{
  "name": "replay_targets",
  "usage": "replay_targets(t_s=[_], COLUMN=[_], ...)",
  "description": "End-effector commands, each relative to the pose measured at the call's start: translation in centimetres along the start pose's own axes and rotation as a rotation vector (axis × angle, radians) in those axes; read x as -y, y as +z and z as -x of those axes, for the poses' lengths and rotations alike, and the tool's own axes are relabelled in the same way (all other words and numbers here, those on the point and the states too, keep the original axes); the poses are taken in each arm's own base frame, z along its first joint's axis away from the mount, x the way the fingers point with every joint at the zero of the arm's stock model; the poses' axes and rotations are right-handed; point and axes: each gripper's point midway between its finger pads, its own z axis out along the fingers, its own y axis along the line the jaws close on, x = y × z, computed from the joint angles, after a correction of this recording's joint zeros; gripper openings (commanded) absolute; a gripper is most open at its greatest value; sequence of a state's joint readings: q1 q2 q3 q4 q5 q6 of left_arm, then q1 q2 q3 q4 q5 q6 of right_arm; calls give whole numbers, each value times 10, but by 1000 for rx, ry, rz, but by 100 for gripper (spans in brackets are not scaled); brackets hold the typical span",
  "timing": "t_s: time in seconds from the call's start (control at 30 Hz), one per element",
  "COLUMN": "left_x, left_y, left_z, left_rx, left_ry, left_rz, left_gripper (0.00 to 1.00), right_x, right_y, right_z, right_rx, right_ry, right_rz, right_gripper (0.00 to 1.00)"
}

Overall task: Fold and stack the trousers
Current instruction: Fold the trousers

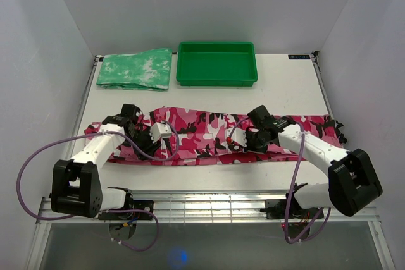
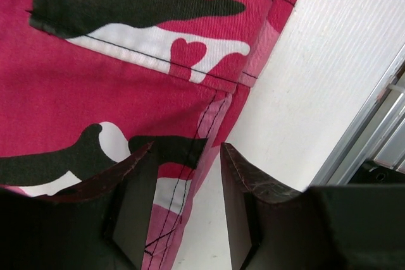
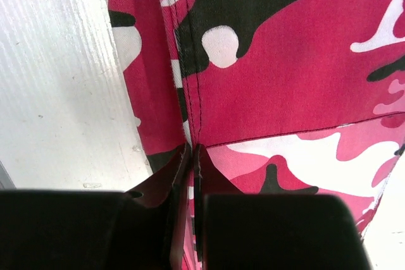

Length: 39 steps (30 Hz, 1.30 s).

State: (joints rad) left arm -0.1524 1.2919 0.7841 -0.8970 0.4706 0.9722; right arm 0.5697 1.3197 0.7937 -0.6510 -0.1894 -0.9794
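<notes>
While flat, trousers (image 3: 285, 93) seam between right fingers (image 3: 166, 184)

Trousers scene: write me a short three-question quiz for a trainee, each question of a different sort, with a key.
1. True or false: the left hand is shut tight on the trousers.
2. The folded green-and-white cloth lies: A) inside the green tray; B) left of the tray, on the table; C) on top of the trousers.
3. Fill in: the ___ hand is shut on the trousers' stitched edge.
Key: 1 false, it is open over the cloth's edge. 2 B. 3 right hand.
</notes>
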Motion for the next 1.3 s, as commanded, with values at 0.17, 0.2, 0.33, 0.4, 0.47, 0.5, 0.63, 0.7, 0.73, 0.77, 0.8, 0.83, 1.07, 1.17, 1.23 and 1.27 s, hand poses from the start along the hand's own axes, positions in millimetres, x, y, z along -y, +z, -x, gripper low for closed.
replay_targets(t_s=[0.17,0.2,0.33,0.4,0.47,0.5,0.63,0.7,0.73,0.77,0.8,0.83,1.07,1.17,1.23,1.27], left_x=[6,5,0,-1,-2,-3,-6,-6,-9,-5,-3,-2,28,31,31,31], left_y=[6,7,12,12,11,10,2,-2,-9,-12,-15,-21,-31,-19,-6,-2], left_z=[-15,-18,-25,-24,-23,-21,-15,-11,-4,-3,0,5,-7,-19,-29,-36], left_rx=[-28,-34,-56,-56,-54,-51,-45,-30,-14,-15,-4,10,-22,-57,-88,-113], left_ry=[69,70,69,72,80,83,88,91,101,93,93,102,115,94,48,32], left_rz=[-14,-7,18,22,24,29,46,52,70,59,55,64,-24,-56,-82,-91], left_gripper=[56,54,42,36,26,22,0,0,0,0,0,0,0,0,0,0], right_x=[-11,-13,-17,-17,-14,-13,-9,-7,-6,-10,-7,-9,-48,-60,-62,-61], right_y=[-22,-21,-15,-14,-14,-14,-18,-22,-25,-30,-37,-41,-34,-9,9,14], right_z=[7,5,2,3,5,5,7,9,11,10,15,17,-2,-19,-28,-29], right_rx=[29,26,19,18,21,22,19,24,24,21,33,38,35,1,-26,-34], right_ry=[-7,-4,9,11,15,15,14,8,4,5,-6,-13,-32,-9,4,6], right_rz=[15,22,44,49,47,46,35,25,22,37,31,36,121,167,186,189], right_gripper=[8,8,8,8,8,8,8,8,8,8,8,8,8,8,8,8])
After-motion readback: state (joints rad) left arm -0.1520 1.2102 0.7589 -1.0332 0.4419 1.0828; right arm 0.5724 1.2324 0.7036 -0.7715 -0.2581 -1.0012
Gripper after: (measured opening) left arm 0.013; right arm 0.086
